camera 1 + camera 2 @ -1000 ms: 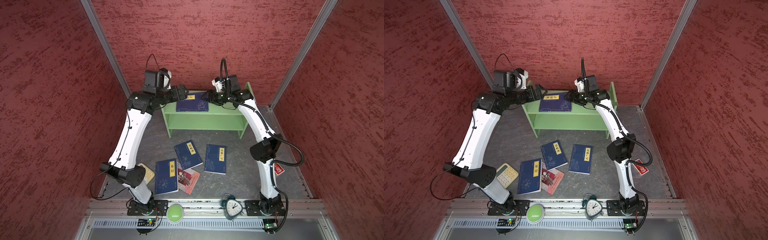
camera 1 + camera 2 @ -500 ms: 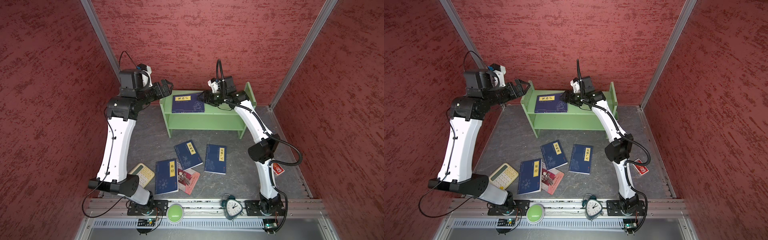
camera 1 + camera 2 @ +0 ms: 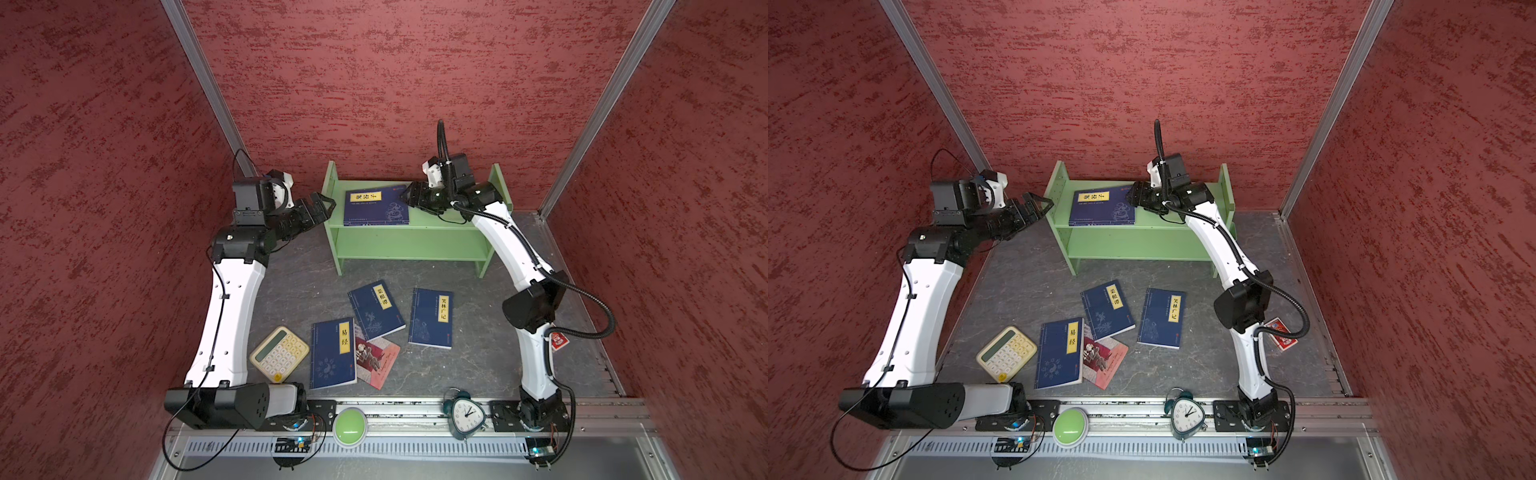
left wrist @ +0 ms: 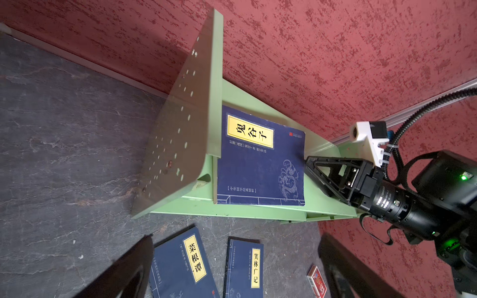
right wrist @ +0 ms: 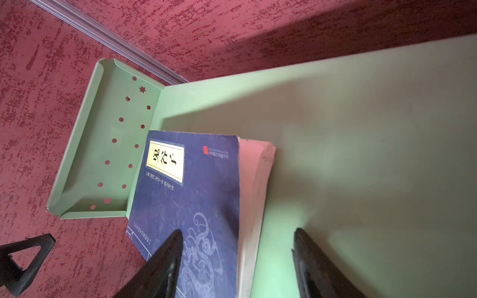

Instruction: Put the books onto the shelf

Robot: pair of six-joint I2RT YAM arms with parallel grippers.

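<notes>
Resting flat on the shelf (image 3: 440, 217): one book (image 3: 376, 208).
Right gripper (image 3: 409, 196) is found part-open at its edge, nothing clamped; left gripper (image 3: 327, 203) is held wide, empty.

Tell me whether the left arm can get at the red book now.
Probably yes. The left gripper is open and empty beside the shelf, and no obstacle lies between it and the red book. Two navy books overlap that book's edges, though, leaving only its right-hand part free to grip.
</notes>
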